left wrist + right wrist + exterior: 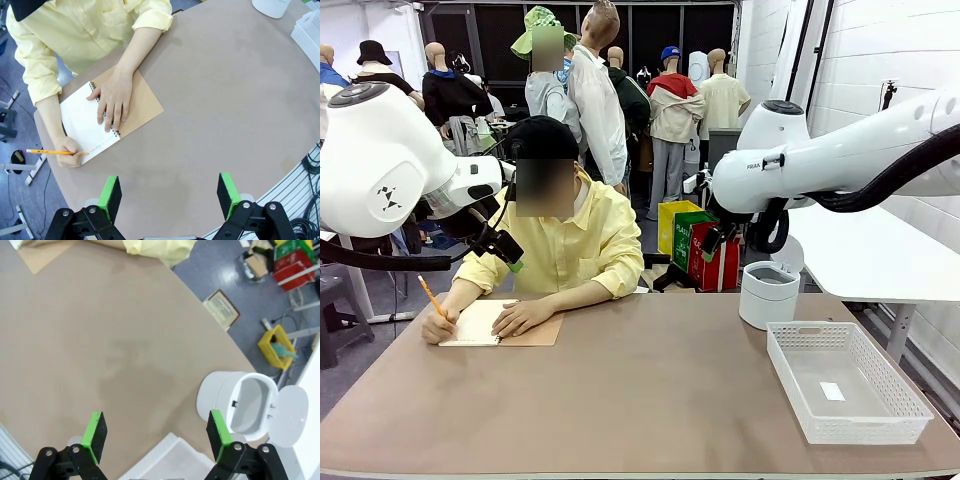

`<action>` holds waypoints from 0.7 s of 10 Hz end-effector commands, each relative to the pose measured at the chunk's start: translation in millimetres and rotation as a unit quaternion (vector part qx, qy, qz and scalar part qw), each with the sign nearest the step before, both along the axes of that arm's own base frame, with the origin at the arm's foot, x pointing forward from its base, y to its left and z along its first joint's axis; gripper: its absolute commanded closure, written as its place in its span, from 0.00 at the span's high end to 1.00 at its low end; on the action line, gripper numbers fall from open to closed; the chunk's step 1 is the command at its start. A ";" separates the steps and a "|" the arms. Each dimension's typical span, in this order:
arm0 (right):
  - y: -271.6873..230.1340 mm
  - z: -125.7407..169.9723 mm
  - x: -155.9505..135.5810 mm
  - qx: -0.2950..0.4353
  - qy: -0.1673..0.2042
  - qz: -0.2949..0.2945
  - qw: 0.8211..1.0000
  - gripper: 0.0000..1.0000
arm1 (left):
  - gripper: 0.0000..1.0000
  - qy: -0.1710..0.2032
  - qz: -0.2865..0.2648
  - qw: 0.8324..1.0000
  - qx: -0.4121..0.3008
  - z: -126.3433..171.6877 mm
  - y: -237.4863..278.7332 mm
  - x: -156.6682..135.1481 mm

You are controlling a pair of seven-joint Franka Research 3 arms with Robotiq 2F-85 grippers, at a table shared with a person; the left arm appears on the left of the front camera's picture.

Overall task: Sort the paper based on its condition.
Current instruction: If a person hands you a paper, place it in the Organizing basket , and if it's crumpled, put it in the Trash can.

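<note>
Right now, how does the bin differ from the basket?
The bin is round with solid walls; the basket is rectangular with mesh walls. The bin is tall with a lid flipped open; the basket is low and lidless. Both are white.

a robotics lab or test room: two white robot arms, left arm [380,160] and right arm [840,150], flank a brown table [620,400]. a white painted block wall [890,60] stands at two o'clock, cables [312,162] trail over the floor, and coloured crates [725,270] sit at one o'clock.
</note>
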State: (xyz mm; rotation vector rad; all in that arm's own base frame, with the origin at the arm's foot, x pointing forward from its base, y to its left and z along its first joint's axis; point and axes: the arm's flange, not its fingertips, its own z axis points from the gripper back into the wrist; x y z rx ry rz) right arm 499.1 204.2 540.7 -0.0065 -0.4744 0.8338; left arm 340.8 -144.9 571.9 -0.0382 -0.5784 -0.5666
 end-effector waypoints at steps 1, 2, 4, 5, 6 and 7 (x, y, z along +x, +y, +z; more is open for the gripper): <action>-1.9 5.3 -33.8 0.052 0.010 -0.017 0.998 1.00 | 1.00 -0.006 -0.004 1.000 0.000 -1.0 1.3 1.2; -4.2 7.9 -48.6 0.075 0.020 -0.016 0.997 1.00 | 1.00 -0.006 -0.004 1.000 0.000 -1.0 1.3 1.2; -7.7 14.1 -78.6 0.120 0.016 -0.005 0.993 1.00 | 1.00 -0.006 -0.004 1.000 0.000 -1.0 1.3 1.2; -10.5 16.4 -92.8 0.144 0.013 0.018 0.989 1.00 | 1.00 -0.006 -0.004 1.000 0.000 -1.0 1.3 1.2; -13.8 17.8 -107.4 0.151 -0.004 0.030 0.988 1.00 | 1.00 -0.006 -0.004 1.000 0.000 -1.0 1.3 1.2; -15.9 18.9 -122.6 0.151 -0.024 0.039 0.987 1.00 | 1.00 -0.006 -0.004 1.000 0.000 -1.0 1.3 1.2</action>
